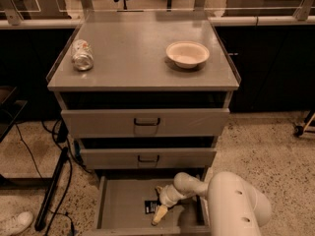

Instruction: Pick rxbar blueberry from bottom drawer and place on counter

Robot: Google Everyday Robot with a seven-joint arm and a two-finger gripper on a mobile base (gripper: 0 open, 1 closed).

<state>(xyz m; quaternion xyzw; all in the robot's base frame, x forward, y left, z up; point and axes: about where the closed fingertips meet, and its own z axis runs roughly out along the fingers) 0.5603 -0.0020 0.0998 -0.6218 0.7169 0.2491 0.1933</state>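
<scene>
Looking into the bottom drawer point(123, 205), which is pulled out, you find the gripper point(159, 202) low inside it, right of the middle of the grey floor. The white arm point(236, 205) comes in from the lower right. The jaws are apart, one pale tip pointing to the back of the drawer and the other to the front. They hold nothing. The rxbar blueberry point(150, 207) lies flat on the drawer floor, just beside the front tip and on its left; whether they touch, I cannot tell. Above, the middle drawer point(147, 158) and the top drawer point(146, 123) each stand a little open. On the worktop point(133, 53) a silver can point(82, 54) lies at the left and a pale bowl point(187, 53) stands at the right, well apart.
</scene>
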